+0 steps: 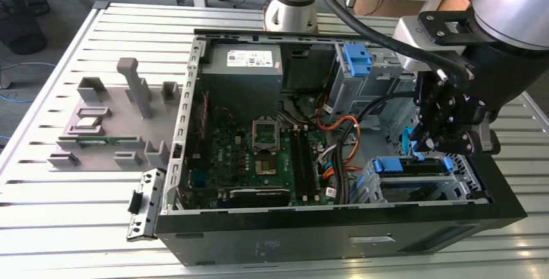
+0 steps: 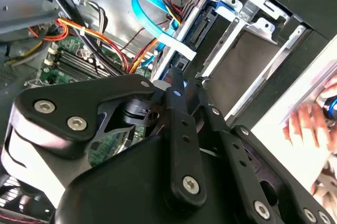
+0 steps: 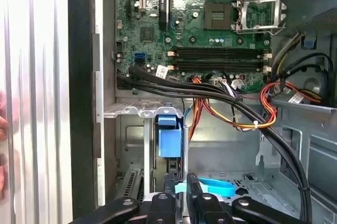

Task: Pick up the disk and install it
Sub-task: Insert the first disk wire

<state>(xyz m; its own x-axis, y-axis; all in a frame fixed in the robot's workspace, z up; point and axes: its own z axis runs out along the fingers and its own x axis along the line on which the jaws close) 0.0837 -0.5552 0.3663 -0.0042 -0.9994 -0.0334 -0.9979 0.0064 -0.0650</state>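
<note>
Gripper (image 1: 426, 148) slightly open just above disk (image 1: 412, 169) seated in drive cage (image 1: 463, 182)

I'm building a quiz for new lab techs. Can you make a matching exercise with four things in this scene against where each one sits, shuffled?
Things
1. black robot gripper
2. grey power supply box with white sticker
3. green motherboard
4. grey plastic fixture block

Places
A. on the slatted metal table, at the exterior view's left
B. over the metal drive cage
C. flat in the middle of the black computer case
D. in the case corner nearest the arm's grey base

Pairs: 1-B, 2-D, 3-C, 4-A
</note>
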